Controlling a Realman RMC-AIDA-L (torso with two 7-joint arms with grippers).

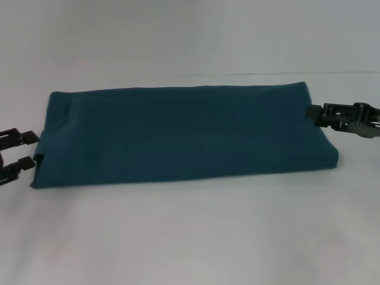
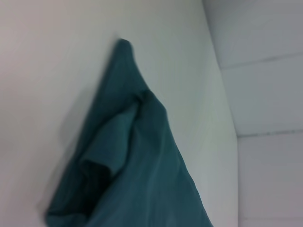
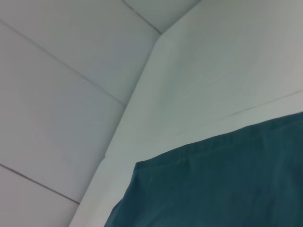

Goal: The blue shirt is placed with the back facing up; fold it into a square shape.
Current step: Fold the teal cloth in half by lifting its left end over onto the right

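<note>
Surface: white tabletop [image 1: 190, 237] fills my head view, with a pale wall behind it; the wrist views show the table's edge and light panelled walls beyond.
Blue shirt: the blue shirt [image 1: 178, 133] lies at the centre of the table as a long band running from 9 o'clock to 3 o'clock, plain side up, no lettering visible to me.
Shirt ends: the 9 o'clock end looks bunched, with layers gaping open in the left wrist view [image 2: 137, 161]; the 3 o'clock end is flatter, with a rounded corner toward 4 o'clock.
Left gripper: the left gripper [image 1: 27, 151] sits at 9 o'clock, just beside the shirt's end; I see its two fingers spread apart, one above the other, holding nothing.
Right gripper: the right gripper [image 1: 317, 114] is at 3 o'clock, tip touching the shirt's edge; I cannot tell whether its fingers are apart or clamped on cloth.
Right wrist view: shirt corner [image 3: 213, 184] lies flat on the table.
</note>
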